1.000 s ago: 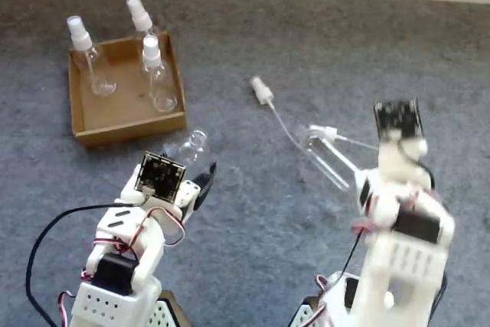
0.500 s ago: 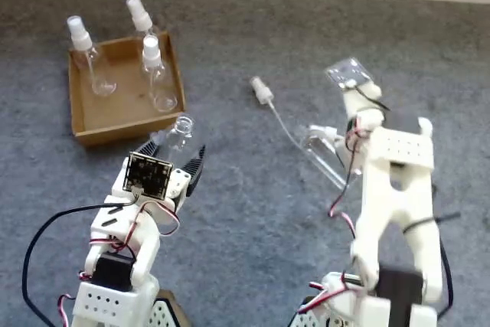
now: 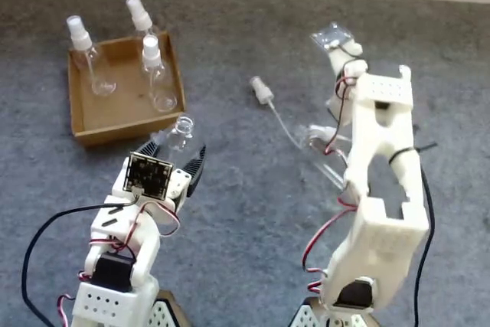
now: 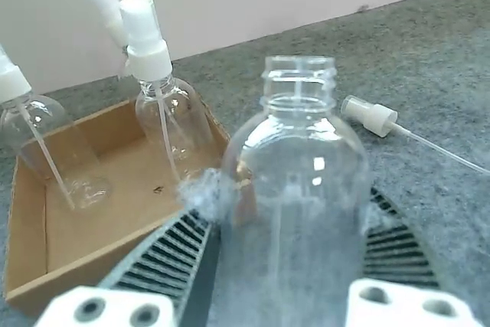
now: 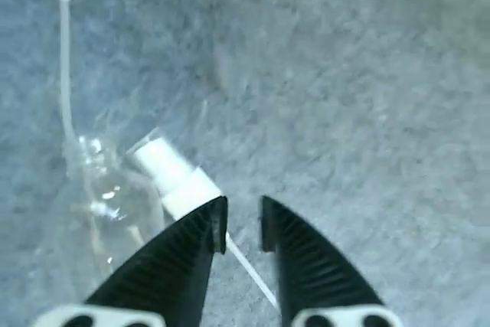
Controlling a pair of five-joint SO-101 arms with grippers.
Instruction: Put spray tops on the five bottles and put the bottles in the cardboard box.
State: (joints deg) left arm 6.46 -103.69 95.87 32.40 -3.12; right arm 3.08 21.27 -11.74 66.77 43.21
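The uncapped bottle [image 4: 295, 181] stands upright, pinched round its belly by the left gripper [image 4: 291, 227]. It is just off the near right corner of the box [image 3: 130, 129], which sits toward the far left corner of the table [image 3: 245, 220] and holds three capped bottles [image 3: 157, 74].

A loose top [image 3: 262, 91] lies mid-table toward the far edge, its long tube trailing toward a lying bottle [image 5: 111, 204]. A second top [image 5: 172, 181] rests against that bottle's neck end, or just beside it; I cannot tell which. My right gripper [image 5: 241, 223] hangs just above this top with its fingers parted by a narrow slit and nothing between them.

My main worry is that slit. It looks too tight to take the white cap, so a descent now could shove the top aside or nip only its thin tube, which would bend. A nudge could also set the clear bottle rolling.

On the left, the smooth round bottle may twist or tip in the grip when a tube is threaded into its small neck. The right arm also covers much of the overhead view there, so I judge alignment poorly.
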